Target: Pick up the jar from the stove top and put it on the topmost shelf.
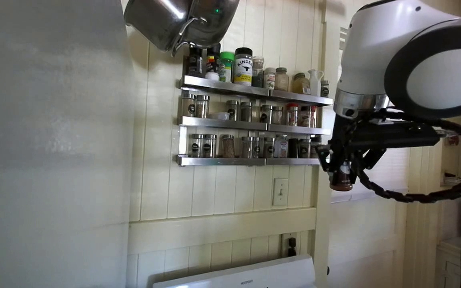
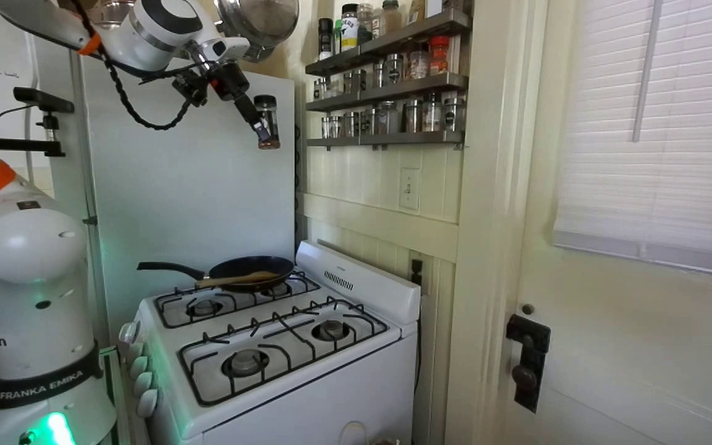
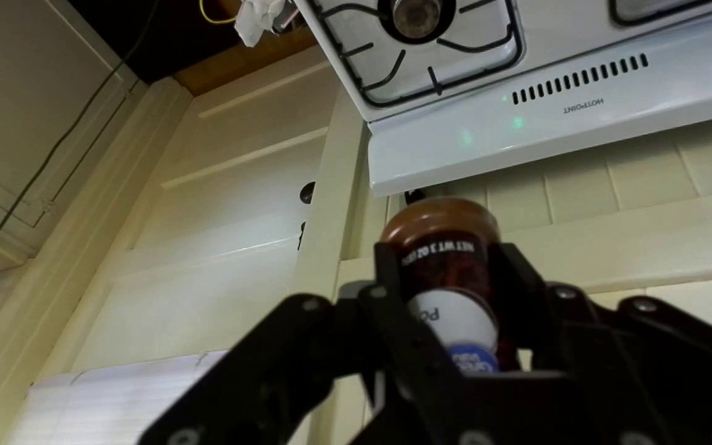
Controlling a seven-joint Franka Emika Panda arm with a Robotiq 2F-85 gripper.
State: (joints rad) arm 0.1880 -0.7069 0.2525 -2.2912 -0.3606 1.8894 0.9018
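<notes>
The jar (image 2: 269, 123) is clear with a dark lid, reddish-brown contents and a white and blue label. My gripper (image 2: 261, 131) is shut on it and holds it in the air, about upright, high above the stove top (image 2: 211, 326). In the wrist view the jar (image 3: 449, 266) sits between both fingers (image 3: 442, 256), its base showing past the tips. In an exterior view the jar (image 1: 341, 183) hangs below the gripper (image 1: 341, 168), right of the rack. The topmost shelf (image 1: 230, 86) also shows in an exterior view (image 2: 393, 40); it carries a row of jars and bottles.
The middle tier (image 1: 224, 123) and bottom tier (image 1: 222, 161) hold several spice jars. Metal pots (image 1: 158, 20) hang above the rack's left end. A black pan (image 2: 251, 272) with a wooden utensil rests on a burner. A refrigerator (image 2: 195, 179) stands behind the arm.
</notes>
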